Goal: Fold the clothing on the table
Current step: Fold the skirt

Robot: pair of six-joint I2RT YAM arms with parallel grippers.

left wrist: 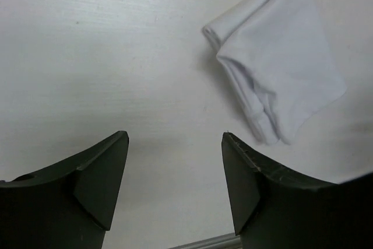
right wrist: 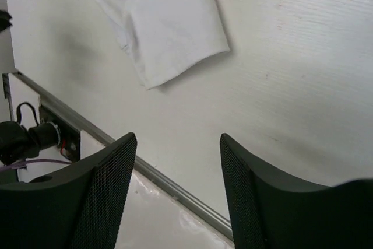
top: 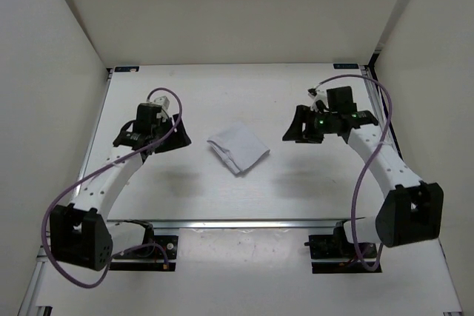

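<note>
Clothing (top: 238, 149): white, folded into a small layered bundle, lying flat about the middle of the tabletop (top: 311, 183), corners turned diamond-wise to the edges. Stacked fold edges show on its side toward the left edge. Nothing touches it. Left tool (left wrist: 175, 138) hovers over bare tabletop on the left-edge side of the bundle, fingers wide apart, holding nothing. Right tool (right wrist: 178, 138) sits on the right-edge side, also spread wide and empty, clear of the cloth. Silver rail (right wrist: 175, 193) runs along the near edge.
</note>
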